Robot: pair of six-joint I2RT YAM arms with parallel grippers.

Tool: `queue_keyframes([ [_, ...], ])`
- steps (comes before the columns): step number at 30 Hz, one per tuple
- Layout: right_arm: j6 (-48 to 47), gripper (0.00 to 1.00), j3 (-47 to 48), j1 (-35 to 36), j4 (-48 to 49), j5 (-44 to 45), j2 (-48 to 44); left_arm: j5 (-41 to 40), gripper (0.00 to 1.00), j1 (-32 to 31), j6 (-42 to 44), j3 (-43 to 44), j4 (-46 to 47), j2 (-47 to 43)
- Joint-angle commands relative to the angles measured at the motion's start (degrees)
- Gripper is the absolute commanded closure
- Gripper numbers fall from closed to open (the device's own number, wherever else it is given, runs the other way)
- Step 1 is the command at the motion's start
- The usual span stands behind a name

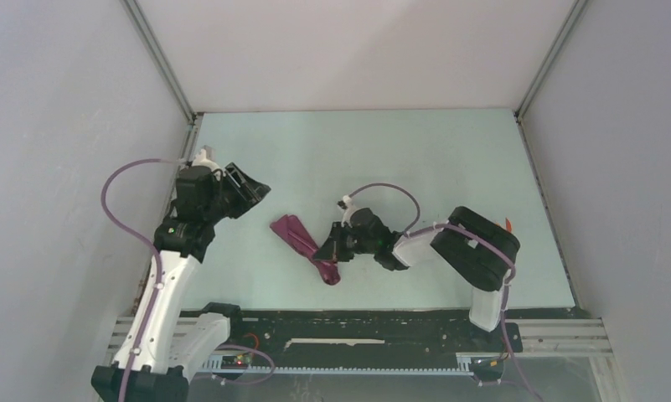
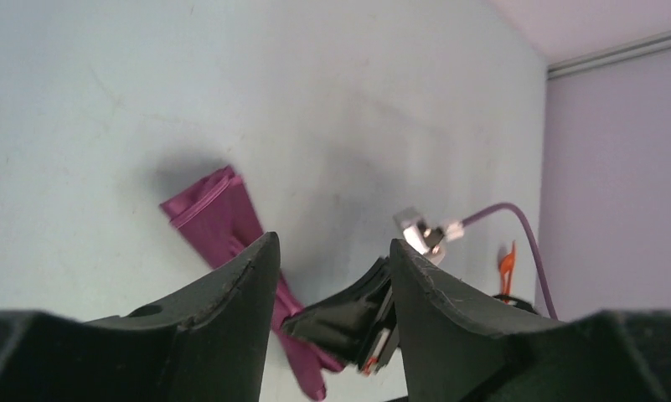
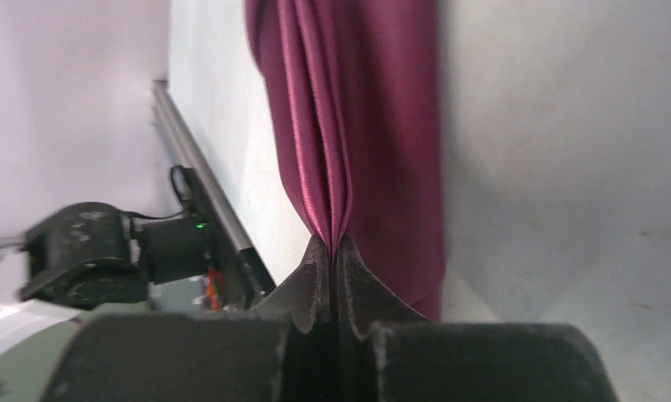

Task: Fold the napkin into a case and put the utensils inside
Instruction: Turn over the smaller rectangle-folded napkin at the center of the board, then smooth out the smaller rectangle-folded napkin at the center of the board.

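The maroon napkin lies bunched into a narrow, creased strip near the table's middle. My right gripper is shut on a raised fold of it. In the right wrist view the cloth runs up from the closed fingertips. My left gripper is open and empty, held above the table to the left of the napkin. Its view shows the napkin and the right gripper's fingers on it. One orange utensil shows behind the right arm's elbow and in the left wrist view. The other utensil is hidden.
The pale green table is walled at the left, back and right. The right arm's bulky elbow sits at the right, with a purple cable looping above its wrist. A black rail runs along the near edge.
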Motion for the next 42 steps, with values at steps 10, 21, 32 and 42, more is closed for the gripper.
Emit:
queue_keyframes([
  [10, 25.9, 1.0, -16.4, -13.0, 45.0, -16.4, 11.8, 2.8, 0.43, -2.4, -0.4, -7.3, 1.1, 4.2],
  [21, 26.8, 0.91, -21.9, -20.5, 47.6, -17.5, 11.9, 2.8, 0.45, -12.3, -5.2, -10.5, 12.2, 16.7],
  [32, -1.4, 0.38, -22.9, -29.5, 3.7, -18.2, -8.3, 8.7, 0.48, -18.4, -7.4, -2.6, 20.9, 32.4],
  [42, -16.1, 0.29, -8.2, -11.9, -33.8, -5.5, -30.0, 16.1, 0.79, -18.1, -10.8, 2.5, 31.7, 47.4],
])
